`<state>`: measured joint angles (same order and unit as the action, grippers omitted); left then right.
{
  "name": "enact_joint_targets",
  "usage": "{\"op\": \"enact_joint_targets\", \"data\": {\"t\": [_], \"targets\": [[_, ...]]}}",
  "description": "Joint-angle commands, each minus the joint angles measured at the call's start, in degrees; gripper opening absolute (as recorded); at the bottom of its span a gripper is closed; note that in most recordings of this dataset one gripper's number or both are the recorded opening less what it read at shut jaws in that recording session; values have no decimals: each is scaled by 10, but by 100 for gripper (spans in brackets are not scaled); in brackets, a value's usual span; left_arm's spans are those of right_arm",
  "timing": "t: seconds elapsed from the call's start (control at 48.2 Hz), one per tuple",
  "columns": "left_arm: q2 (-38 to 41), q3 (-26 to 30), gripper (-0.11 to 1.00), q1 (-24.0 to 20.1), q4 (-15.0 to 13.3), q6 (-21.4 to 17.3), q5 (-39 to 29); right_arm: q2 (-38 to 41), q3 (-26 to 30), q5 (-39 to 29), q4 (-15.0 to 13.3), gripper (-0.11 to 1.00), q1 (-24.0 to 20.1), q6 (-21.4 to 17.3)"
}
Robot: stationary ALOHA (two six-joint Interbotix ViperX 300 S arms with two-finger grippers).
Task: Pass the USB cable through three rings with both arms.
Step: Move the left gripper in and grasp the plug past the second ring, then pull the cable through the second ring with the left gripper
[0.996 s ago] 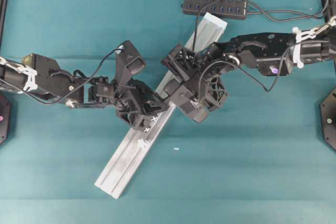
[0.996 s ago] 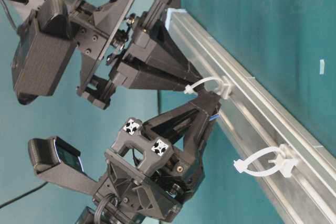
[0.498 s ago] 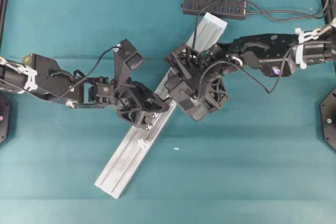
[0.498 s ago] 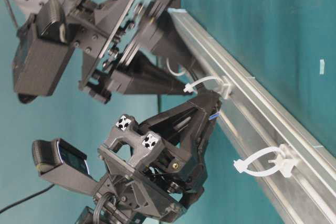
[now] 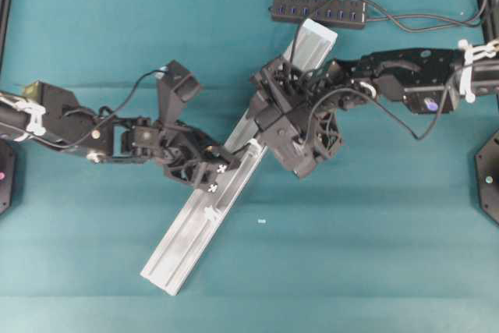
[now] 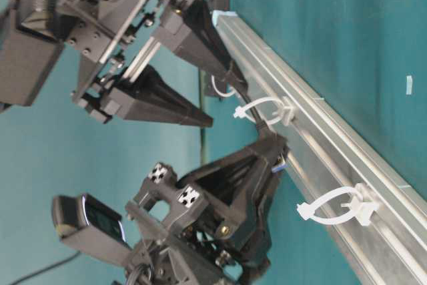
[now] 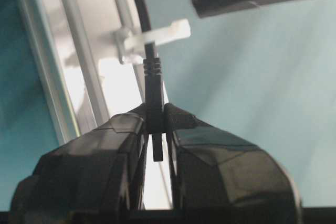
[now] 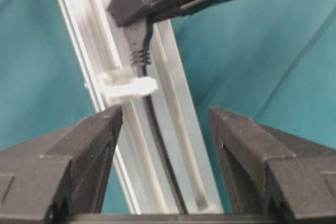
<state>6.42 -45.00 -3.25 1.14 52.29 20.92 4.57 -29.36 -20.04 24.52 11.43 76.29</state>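
No words, brands or numbers can be read anywhere. The only signs are 2 small square black-and-white markers on the left gripper [image 5: 226, 171]: one [image 5: 221, 169] and the other [image 5: 214, 188] show from overhead, and both appear again from table level [image 6: 158, 174] [image 6: 189, 197]. Their pattern is too small to make out.

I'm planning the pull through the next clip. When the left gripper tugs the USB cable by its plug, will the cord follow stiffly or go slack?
Probably floppy: the USB cable curves loosely along the rail behind the ring. The plug looks rigid, so the left gripper clamped on it should steer the tip well. The cord seems light and may snag.
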Motion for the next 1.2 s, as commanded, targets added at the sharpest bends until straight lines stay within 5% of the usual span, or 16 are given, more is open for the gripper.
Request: {"op": "enact_joint_targets", "data": {"t": [0.0, 0.27, 0.851, 1.183], "targets": [[-48, -3, 11, 7, 2, 12, 4, -4, 4, 7, 3, 77, -11, -29], [-68, -4, 11, 29, 2, 18, -11, -4, 3, 34, 3, 77, -19, -89], [-95, -7, 11, 48, 2, 18, -57, 24, 10, 49, 1, 76, -74, -113], [-95, -8, 11, 48, 2, 18, -59, 52, 30, 42, -46, 54, -72, -112]]}}
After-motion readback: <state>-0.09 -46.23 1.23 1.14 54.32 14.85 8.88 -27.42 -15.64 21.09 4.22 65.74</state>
